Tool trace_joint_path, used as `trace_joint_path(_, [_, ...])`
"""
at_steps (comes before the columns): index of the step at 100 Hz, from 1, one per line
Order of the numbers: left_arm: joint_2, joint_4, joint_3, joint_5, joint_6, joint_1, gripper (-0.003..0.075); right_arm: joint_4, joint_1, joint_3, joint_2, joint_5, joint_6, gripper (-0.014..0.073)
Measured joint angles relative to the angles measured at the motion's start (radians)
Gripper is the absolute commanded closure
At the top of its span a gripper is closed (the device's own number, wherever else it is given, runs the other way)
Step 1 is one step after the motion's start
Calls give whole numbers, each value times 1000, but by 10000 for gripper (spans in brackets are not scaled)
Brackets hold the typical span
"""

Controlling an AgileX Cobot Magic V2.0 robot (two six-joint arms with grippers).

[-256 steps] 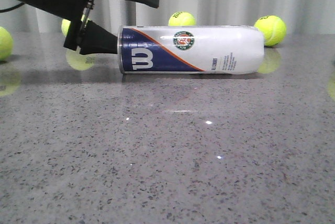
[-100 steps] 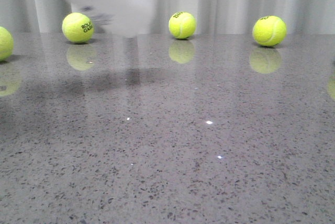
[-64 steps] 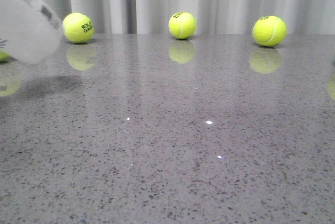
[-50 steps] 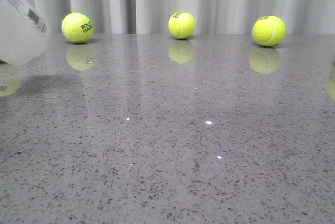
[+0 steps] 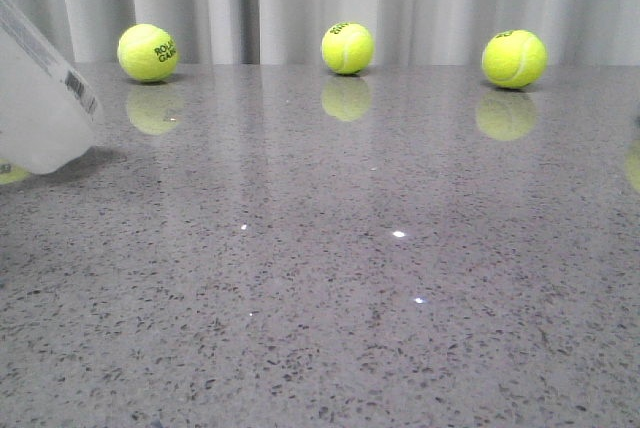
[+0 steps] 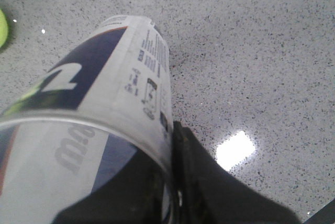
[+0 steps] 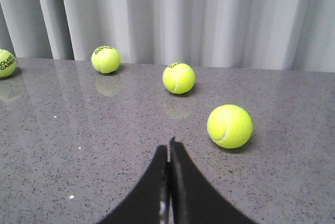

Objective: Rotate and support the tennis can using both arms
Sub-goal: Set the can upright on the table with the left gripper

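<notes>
The tennis can [image 5: 40,98] shows at the far left edge of the front view. It is tilted, with its white barcode end low, at or just above the table. In the left wrist view the can [image 6: 104,93] fills the left half of the frame, with the navy section and white "W" visible. My left gripper [image 6: 168,166] is shut on the can's open rim, one finger inside and one finger [image 6: 193,182] outside. The left arm is hidden in the front view. My right gripper [image 7: 169,148] is shut and empty, well above the table and far from the can.
Three tennis balls [image 5: 148,52] [image 5: 347,48] [image 5: 514,58] line the back of the grey speckled table [image 5: 350,278] before a white curtain. In the right wrist view, balls [image 7: 229,125] [image 7: 178,78] [image 7: 105,59] lie ahead of the shut fingers.
The can lay flat mid-table with my left gripper at its left end. It was lifted, swung to the far left and tilted, and its lower end has since dropped toward the table.
</notes>
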Motion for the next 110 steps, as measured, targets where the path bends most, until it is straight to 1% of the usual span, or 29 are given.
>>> trace_joint_path(6, [11, 0, 1, -3, -2, 0, 713, 0, 0, 0, 0, 0, 0, 662])
trace_joint_path(11, [15, -2, 1, -6, -2, 0, 659, 0, 0, 0, 0, 0, 0, 662])
trace_joint_path(18, [19, -12, -3, -6, -3, 0, 543, 0, 0, 0, 0, 0, 0, 662])
trace_joint_path(23, [20, -21, -14, -6, -5, 0, 433, 0, 0, 0, 0, 0, 0, 662])
trace_joint_path(25, [20, -23, -19, -6, -5, 0, 405, 0, 0, 0, 0, 0, 0, 662])
trace_joint_path(30, [23, -31, -33, -6, -5, 0, 299, 0, 0, 0, 0, 0, 0, 662])
trace_joint_path(35, [27, -35, -49, -11, -5, 0, 228, 0, 0, 0, 0, 0, 0, 662])
trace_joint_path(40, [39, -39, -66, -22, -7, 0, 191, 0, 0, 0, 0, 0, 0, 662])
trace_joint_path(65, [194, -29, -189, -39, -7, 0, 186, 0, 0, 0, 0, 0, 0, 662])
trace_joint_path(79, [272, -23, -263, -19, -7, 0, 186, 0, 0, 0, 0, 0, 0, 662])
trace_joint_path(110, [299, 17, -364, -12, -7, 0, 186, 0, 0, 0, 0, 0, 0, 662])
